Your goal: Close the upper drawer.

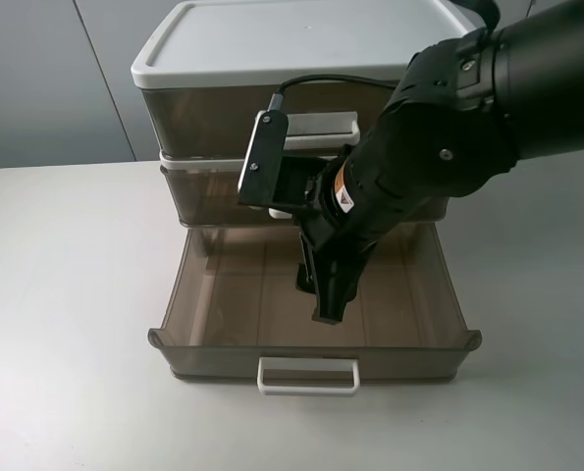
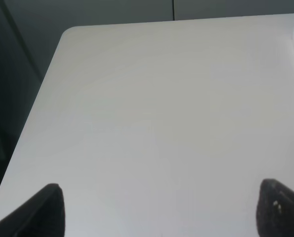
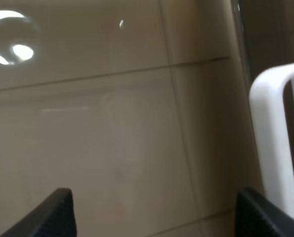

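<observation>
Surface: pale grey table (image 1: 66, 294), smooth top, rounded far-left corner | On it: 1 cabinet (image 1: 292, 44) of 3 tiers, white lid, smoky-brown translucent drawers | Position: cabinet stands upright at the far middle of the table

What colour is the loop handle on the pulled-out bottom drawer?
White. The handle shows best in the exterior high view.

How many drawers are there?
3: the top drawer, shut; the middle drawer right under it; the bottom drawer, pulled out toward the front. None seem hidden.
</observation>
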`<state>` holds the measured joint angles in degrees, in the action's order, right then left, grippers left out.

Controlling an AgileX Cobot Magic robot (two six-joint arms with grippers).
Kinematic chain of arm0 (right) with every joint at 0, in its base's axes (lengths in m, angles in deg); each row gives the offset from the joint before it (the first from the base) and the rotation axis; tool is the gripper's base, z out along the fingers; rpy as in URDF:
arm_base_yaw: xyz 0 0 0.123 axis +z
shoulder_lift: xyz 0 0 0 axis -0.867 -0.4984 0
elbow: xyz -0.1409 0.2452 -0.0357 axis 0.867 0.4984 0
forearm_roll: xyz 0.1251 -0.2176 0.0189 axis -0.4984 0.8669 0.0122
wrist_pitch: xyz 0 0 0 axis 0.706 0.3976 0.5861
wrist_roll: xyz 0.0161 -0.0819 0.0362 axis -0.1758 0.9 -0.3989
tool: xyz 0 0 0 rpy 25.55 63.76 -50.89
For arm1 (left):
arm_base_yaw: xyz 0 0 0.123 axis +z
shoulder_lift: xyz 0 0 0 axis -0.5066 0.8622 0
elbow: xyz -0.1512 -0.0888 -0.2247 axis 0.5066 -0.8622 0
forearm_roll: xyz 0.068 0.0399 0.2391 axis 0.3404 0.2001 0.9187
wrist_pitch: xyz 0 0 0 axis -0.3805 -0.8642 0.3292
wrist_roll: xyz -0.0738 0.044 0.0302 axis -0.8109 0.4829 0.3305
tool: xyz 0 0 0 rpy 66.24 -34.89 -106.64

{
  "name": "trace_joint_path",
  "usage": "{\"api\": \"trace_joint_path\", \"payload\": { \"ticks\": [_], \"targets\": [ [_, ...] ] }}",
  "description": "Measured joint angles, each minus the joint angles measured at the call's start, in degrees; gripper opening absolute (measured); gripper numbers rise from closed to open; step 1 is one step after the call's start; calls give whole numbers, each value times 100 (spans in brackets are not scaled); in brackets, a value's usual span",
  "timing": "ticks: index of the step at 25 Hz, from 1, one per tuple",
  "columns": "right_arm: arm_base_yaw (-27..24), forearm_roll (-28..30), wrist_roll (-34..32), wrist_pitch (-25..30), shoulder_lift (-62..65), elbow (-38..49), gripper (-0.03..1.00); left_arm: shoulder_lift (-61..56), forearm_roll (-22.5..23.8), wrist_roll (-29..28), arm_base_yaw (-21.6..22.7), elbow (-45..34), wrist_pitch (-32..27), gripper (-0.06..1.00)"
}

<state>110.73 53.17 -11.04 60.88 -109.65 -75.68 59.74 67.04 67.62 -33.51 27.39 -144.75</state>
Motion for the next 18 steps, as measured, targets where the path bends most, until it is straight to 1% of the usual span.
{"api": "trace_joint_path", "payload": {
  "ticks": [4,11,18],
  "targets": [
    [-10,160,-103,48,-20,-13,51,0,0,0,0,0,0,74],
    [4,29,-103,263,-20,-69,51,0,0,0,0,0,0,74],
    [347,-126,-92,592,306,-147,51,0,0,0,0,0,0,74]
  ]
}}
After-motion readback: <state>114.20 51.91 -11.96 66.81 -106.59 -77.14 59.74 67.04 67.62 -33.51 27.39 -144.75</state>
